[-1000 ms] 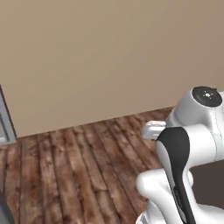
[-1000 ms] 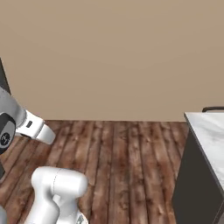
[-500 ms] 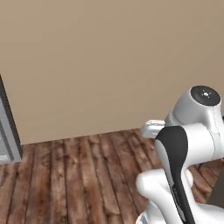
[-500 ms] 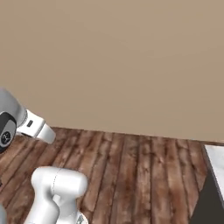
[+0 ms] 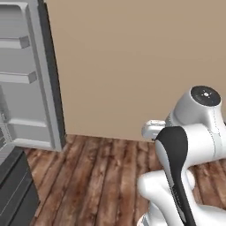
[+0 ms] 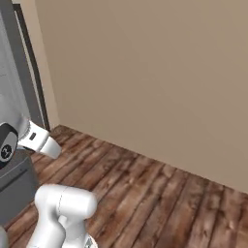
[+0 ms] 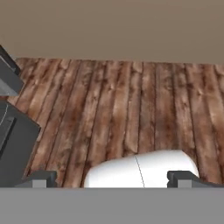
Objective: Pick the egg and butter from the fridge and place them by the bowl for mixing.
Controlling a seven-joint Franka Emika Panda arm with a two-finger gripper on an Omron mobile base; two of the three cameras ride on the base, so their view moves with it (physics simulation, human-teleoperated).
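The fridge (image 5: pixel 27 79) stands at the left, tall and grey, its open door showing grey racks; its side also rises at the left of the right base view (image 6: pixel 14 68). In the hand view my gripper (image 7: pixel 113 179) is open above the wooden floor, its dark fingertips (image 7: pixel 41 178) set wide apart with nothing between them. The arm is folded close over the base, well short of the fridge. The egg, the butter and the bowl are out of view.
A dark grey low block (image 5: pixel 15 185) juts out at the fridge's foot, seen again as dark shapes (image 7: pixel 13 140) at the hand view's left. A plain beige wall (image 6: pixel 145 72) runs behind. Wooden floor (image 5: pixel 97 176) lies between the base and the wall.
The whole picture has shifted as the base turned: the fridge has come into view at the left and the counter at the right has slid out. The arm's pose is unchanged.
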